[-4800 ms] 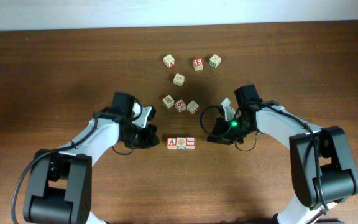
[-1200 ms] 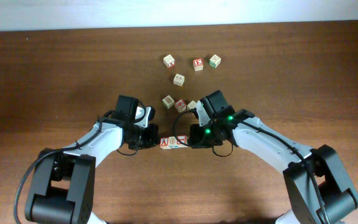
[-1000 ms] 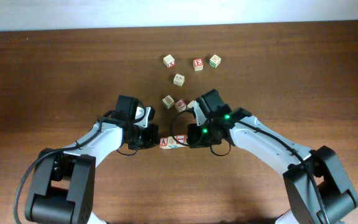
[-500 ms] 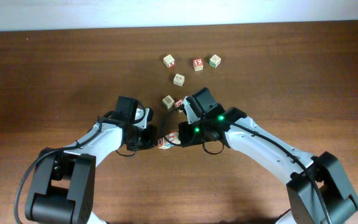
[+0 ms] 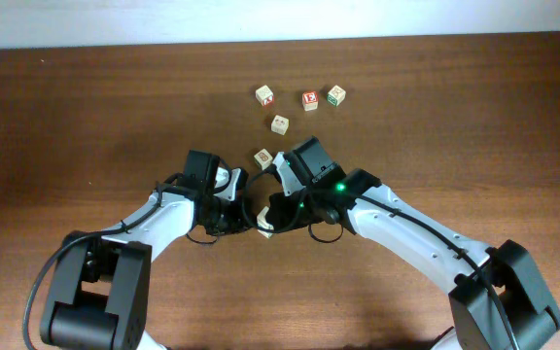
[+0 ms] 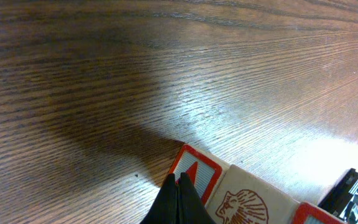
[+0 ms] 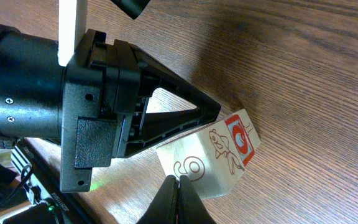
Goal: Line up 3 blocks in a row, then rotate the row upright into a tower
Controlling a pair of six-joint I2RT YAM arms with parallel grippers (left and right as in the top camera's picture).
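Closest to the robot, between the two arms: left gripper (image 5: pixel 238 217) and right gripper (image 5: pixel 269 216), both with jaws pressed together and holding nothing, tips facing each other. Between these tips, the three blocks (image 7: pixel 211 155), in one upright row, touching one above another, on the brown wooden table (image 5: pixel 86 117). Mostly hidden from above by the right arm (image 5: pixel 377 209); only a pale corner showing there.

Pale wood on every side. From the left wrist: a red-bordered face (image 6: pixel 194 174) at the near end, then a brown shell drawing (image 6: pixel 244 204). From the right wrist: a curled brown numeral, a small brown animal, a red-framed end face.

Farther back, well apart from the row: one loose cube (image 5: pixel 262 157) just beside the right arm, another cube (image 5: pixel 279 123) behind it. Farthest, in one line: a pale cube (image 5: pixel 264 94), the red "E" cube (image 5: pixel 309 99), a green-marked cube (image 5: pixel 335 94).
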